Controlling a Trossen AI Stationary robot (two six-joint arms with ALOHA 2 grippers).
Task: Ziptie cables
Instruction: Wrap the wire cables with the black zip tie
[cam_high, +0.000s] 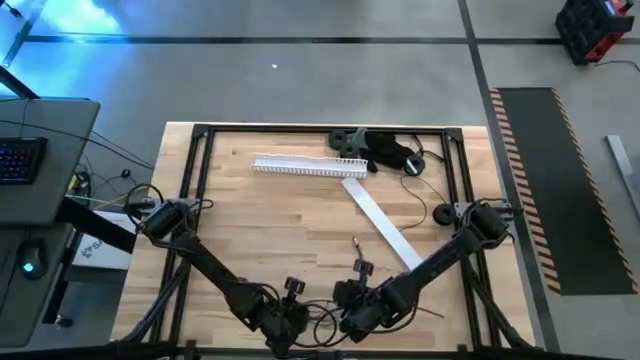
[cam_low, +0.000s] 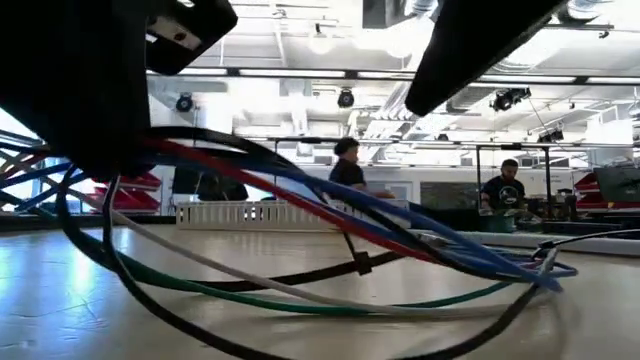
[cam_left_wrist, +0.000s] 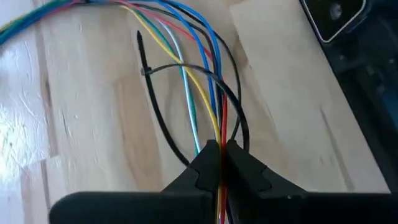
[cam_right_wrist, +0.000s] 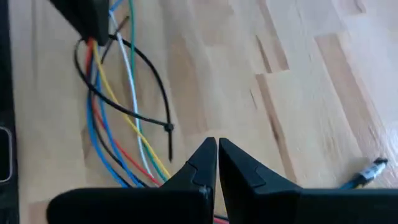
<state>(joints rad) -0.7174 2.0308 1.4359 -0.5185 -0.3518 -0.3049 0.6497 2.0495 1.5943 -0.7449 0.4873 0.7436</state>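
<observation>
The cables (cam_left_wrist: 211, 81) are a bunch of thin blue, red, yellow, white, green and black wires near the table's front edge (cam_high: 320, 322). A black ziptie (cam_left_wrist: 158, 93) makes a wide, loose loop around them, its head (cam_right_wrist: 168, 127) beside the bunch. My left gripper (cam_left_wrist: 222, 148) is shut on the wires. My right gripper (cam_right_wrist: 217, 148) hovers close to their right, fingers shut with nothing between the tips. The wires (cam_right_wrist: 124, 143) run past under its side. Their far ends (cam_low: 545, 270) lie on the table. My left gripper pinches the bunch of wires (cam_left_wrist: 221, 132) between its two fingertips, inside the ziptie's loop. The fingers slant down from above, and the wires run out forward from the tips. At the hold the bunch (cam_low: 200, 160) is off the table; from there it arches down, slack.
A white slotted strip (cam_high: 310, 166) and a flat white strip (cam_high: 385, 225) lie farther back, and a black gadget (cam_high: 385, 150) sits at the far edge. A loose plug end (cam_right_wrist: 372, 168) lies on the wood. People (cam_low: 348, 165) stand in the room beyond.
</observation>
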